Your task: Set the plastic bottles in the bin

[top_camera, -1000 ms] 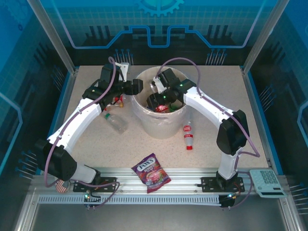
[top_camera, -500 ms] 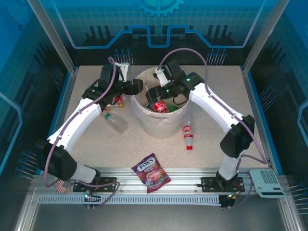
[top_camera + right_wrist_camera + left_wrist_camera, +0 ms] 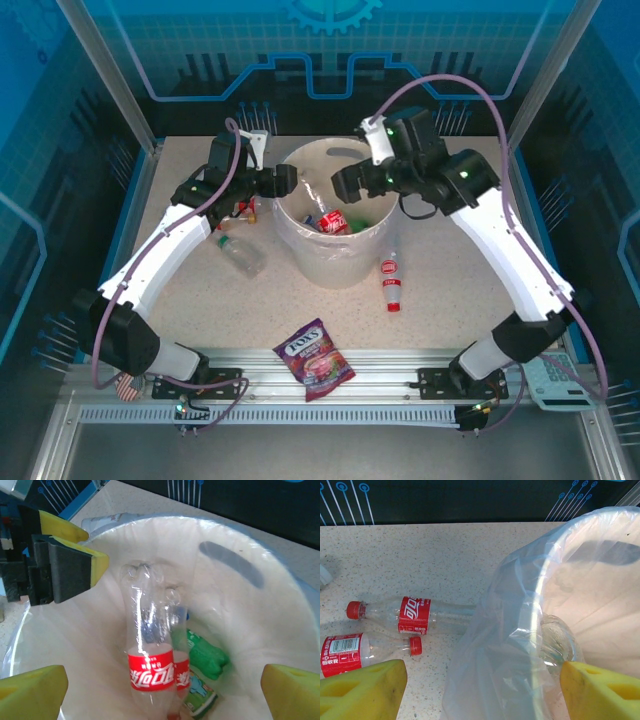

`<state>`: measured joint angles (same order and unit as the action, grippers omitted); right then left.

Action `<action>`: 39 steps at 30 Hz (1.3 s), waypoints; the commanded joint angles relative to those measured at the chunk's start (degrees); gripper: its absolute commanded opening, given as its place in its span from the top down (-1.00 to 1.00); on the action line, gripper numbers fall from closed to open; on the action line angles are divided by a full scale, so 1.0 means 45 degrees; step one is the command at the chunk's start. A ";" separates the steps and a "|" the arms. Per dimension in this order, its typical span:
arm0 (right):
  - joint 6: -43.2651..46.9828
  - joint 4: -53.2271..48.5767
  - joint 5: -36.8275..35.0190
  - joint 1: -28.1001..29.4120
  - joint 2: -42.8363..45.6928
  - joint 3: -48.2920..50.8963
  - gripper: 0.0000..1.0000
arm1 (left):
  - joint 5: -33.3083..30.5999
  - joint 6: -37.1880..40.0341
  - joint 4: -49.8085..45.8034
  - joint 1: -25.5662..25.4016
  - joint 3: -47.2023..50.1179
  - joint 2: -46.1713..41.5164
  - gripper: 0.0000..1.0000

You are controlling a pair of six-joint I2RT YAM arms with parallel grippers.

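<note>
- The large round cream-white plastic bin [image 3: 335, 240] with a clear liner stands mid-surface on the speckled beige surface [image 3: 450, 290], with bare surface between it and the far edge.
- Inside the bin, a clear bottle with a red label [image 3: 148, 655] stands on end, its base below the rim; a green bottle [image 3: 205, 657] lies beside it on the bin floor.
- The right gripper [image 3: 345, 185] hangs over the bin's right rim, yellow-padded fingers [image 3: 292, 692] spread wide and holding nothing.
- The left gripper [image 3: 283, 180] sits at the bin's left rim, fingers [image 3: 360, 690] parted, one pad either side of the liner edge; whether they hold anything I cannot tell.
- Two red-capped clear bottles [image 3: 410, 615] lie on the surface just left of the bin, one touching the liner.
- A plain clear bottle [image 3: 240, 252] lies nearer the front left, apart from the bin.
- A red-labelled bottle [image 3: 390, 283] lies right of the bin, close beside it.
- A purple-red candy bag [image 3: 315, 358] rests near the front edge.
</note>
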<state>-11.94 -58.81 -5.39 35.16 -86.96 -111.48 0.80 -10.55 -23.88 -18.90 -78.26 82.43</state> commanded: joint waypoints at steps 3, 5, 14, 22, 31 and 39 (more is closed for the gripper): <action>-0.0239 -0.1401 -0.1018 -0.0759 0.1474 0.0545 -0.98 | -0.0464 0.0399 -0.1006 -0.0078 0.0399 0.0120 -0.61; -0.0437 -0.1511 -0.1029 -0.1222 0.2177 0.1274 -0.97 | -0.0447 0.0375 -0.1002 -0.0078 0.0409 0.0119 -0.61; -0.1474 -0.1909 -0.0309 -0.3994 0.5202 0.5108 -0.90 | -0.0427 0.0409 -0.1044 -0.0078 0.0393 0.0194 -0.61; -0.2316 -0.0845 0.1387 -0.5371 0.6697 0.8560 -0.89 | -0.0378 0.0375 -0.1071 -0.0078 0.0362 0.0187 -0.61; -0.3327 0.1030 0.2450 -0.5438 0.7026 1.2340 -0.81 | -0.0395 0.0387 -0.1081 -0.0078 0.0355 0.0139 -0.62; -0.4030 0.3123 0.3250 -0.5342 0.6650 1.4704 -0.77 | -0.0343 0.0339 -0.1075 -0.0079 0.0351 0.0061 -0.62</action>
<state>-27.51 -50.46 6.35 11.44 -56.38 -47.64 0.64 -10.55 -23.90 -18.94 -78.26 82.43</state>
